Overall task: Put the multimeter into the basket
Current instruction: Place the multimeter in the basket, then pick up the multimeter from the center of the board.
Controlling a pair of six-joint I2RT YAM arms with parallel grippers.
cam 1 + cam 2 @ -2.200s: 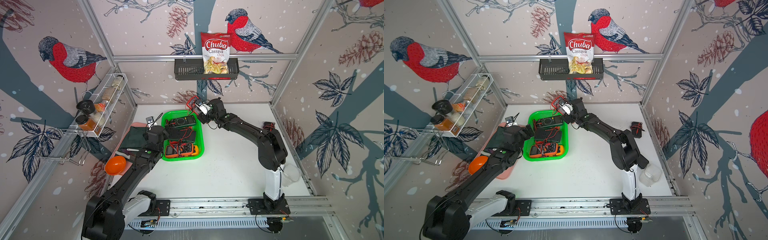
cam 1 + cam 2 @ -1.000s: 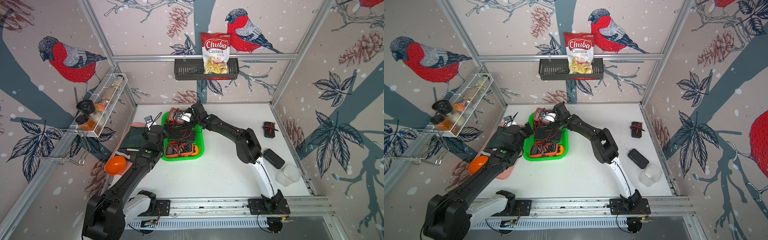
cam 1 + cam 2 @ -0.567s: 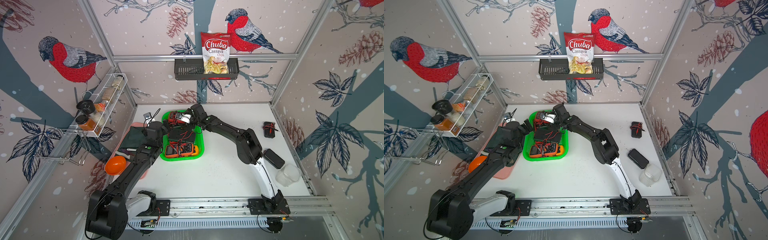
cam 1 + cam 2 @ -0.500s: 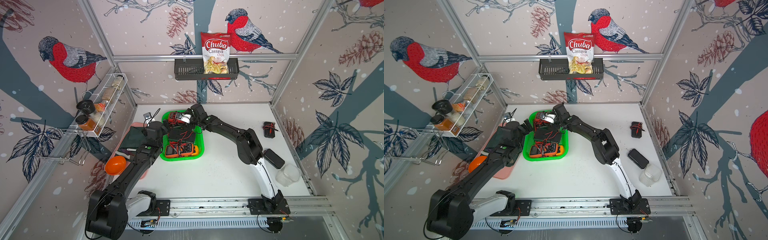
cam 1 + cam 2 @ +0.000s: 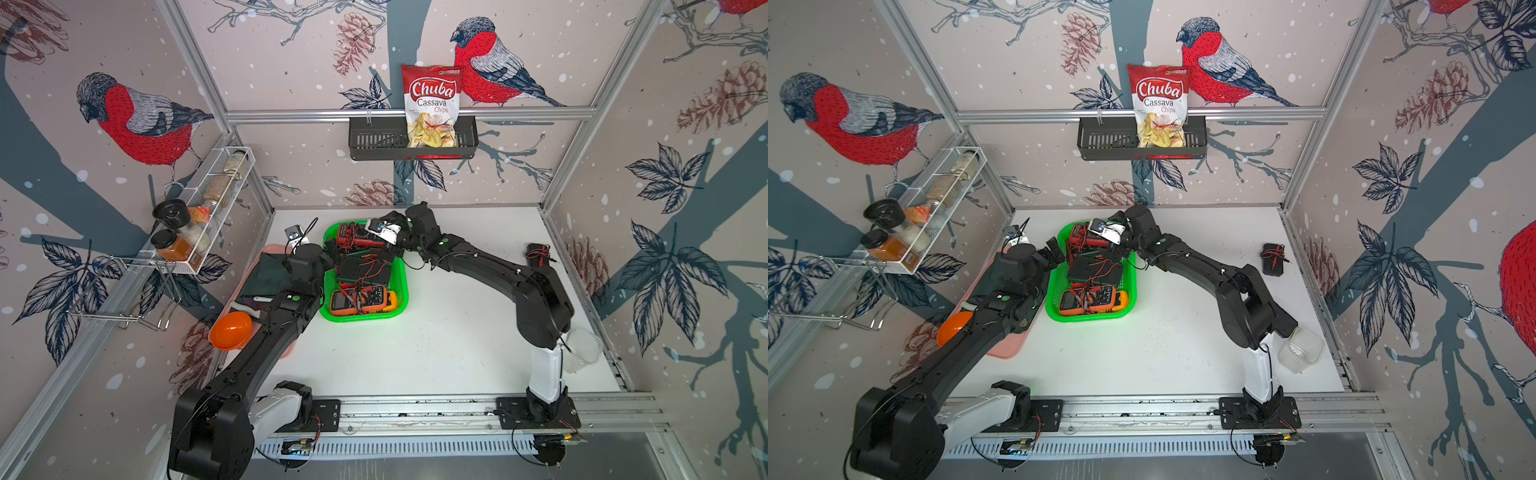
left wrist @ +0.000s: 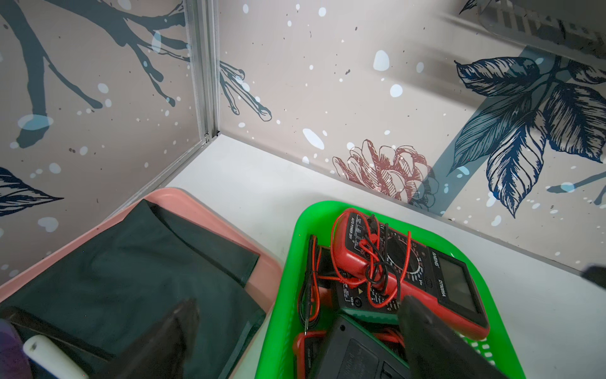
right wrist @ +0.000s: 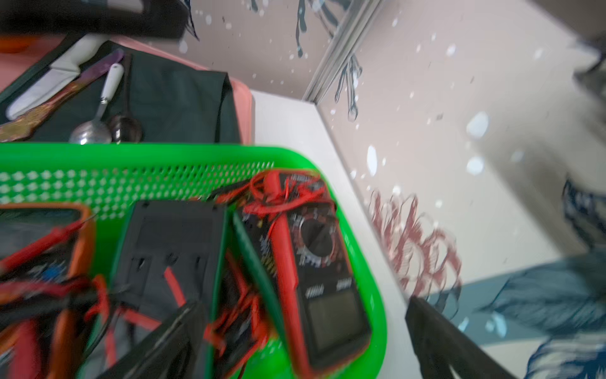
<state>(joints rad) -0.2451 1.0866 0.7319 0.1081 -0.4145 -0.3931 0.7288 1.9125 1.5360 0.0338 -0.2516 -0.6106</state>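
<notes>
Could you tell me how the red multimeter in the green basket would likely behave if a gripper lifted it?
The red multimeter looks like a rigid boxy case, so it probably stays stiff and won't roll. Its loosely wound leads look floppy and may dangle or snag when lifted.

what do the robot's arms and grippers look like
The left arm and right arm are glossy black boxy links rising from a white lower segment, each marked with a small round green dot. Thin black cables loop beside the joints. The left gripper and right gripper have plain dark tapered fingers; a small white camera housing sits at the right wrist.
</notes>
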